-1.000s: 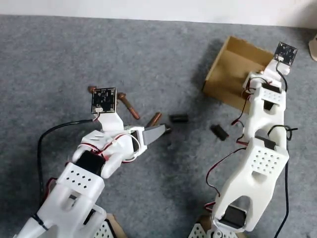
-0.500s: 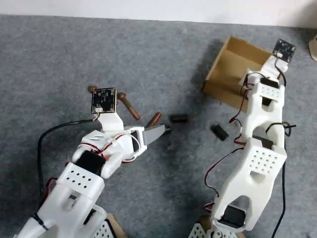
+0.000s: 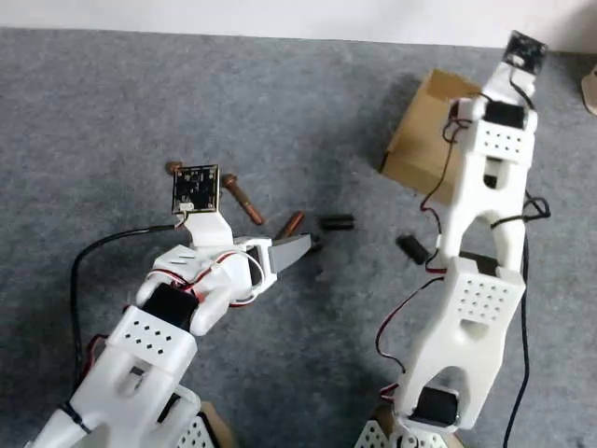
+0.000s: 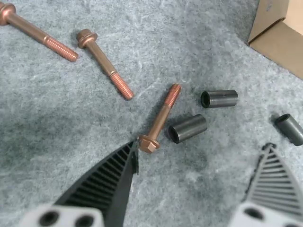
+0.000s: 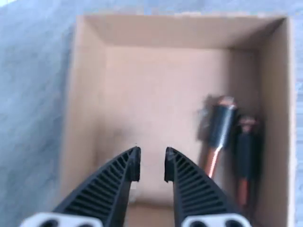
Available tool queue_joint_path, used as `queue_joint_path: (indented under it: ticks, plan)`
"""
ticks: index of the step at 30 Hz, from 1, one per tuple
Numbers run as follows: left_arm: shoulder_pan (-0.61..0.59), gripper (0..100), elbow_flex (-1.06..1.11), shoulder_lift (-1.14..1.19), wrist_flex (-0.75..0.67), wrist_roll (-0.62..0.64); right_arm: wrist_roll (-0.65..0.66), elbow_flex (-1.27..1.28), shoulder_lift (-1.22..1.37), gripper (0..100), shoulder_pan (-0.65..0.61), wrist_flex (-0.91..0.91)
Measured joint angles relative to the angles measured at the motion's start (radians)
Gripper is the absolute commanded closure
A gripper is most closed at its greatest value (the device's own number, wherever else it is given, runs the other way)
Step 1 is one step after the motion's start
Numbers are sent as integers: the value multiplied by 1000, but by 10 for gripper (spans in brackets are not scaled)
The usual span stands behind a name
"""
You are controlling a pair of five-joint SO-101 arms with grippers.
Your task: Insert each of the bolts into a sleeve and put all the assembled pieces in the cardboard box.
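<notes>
Your right arm [image 3: 485,159] has stretched farther toward 1 o'clock and now lies right across the cardboard box [image 3: 410,149]; your left arm has not shifted.

High view: the box sits at 1 o'clock on the grey table [image 3: 112,103]. Your left gripper [image 3: 308,246] lies near centre, pointing toward 3 o'clock. A copper bolt [image 3: 290,224] lies just at its 11 o'clock, and a second bolt [image 3: 242,199] lies farther out toward 10. One dark sleeve [image 3: 337,222] lies at 1 o'clock of the gripper tip, and another sleeve [image 3: 413,248] is close beside your right arm.

Left wrist view: your left gripper [image 4: 201,146] is spread wide and empty. One fingertip hovers above the table, in line with the hex head of the nearest bolt [image 4: 162,118], and a sleeve [image 4: 188,128] lies just beside that bolt's shank. The bolts are copper-coloured with flanged heads and threaded ends, and the sleeves are short dark tubes.

Right wrist view: your right gripper [image 5: 152,156] hangs over the box with its fingers a narrow gap apart, holding nothing. Two assembled pieces [image 5: 218,130] lie side by side against one box wall.
</notes>
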Motion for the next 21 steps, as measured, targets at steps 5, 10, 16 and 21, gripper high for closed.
queue_joint_path:
  ticks: [5, 10, 16, 21]
  plan:
    - [0, 628, 0, 0, 0, 0, 26, -106, 0, 924, -60, 184]
    - [0, 628, 0, 0, 0, 0, 167, -120, 0, 924, -109, 308]
    - [0, 628, 0, 0, 0, 0, 520, -120, 0, 924, -140, 417]
    - [0, 628, 0, 0, 0, 0, 829, -120, 0, 924, -172, 474]
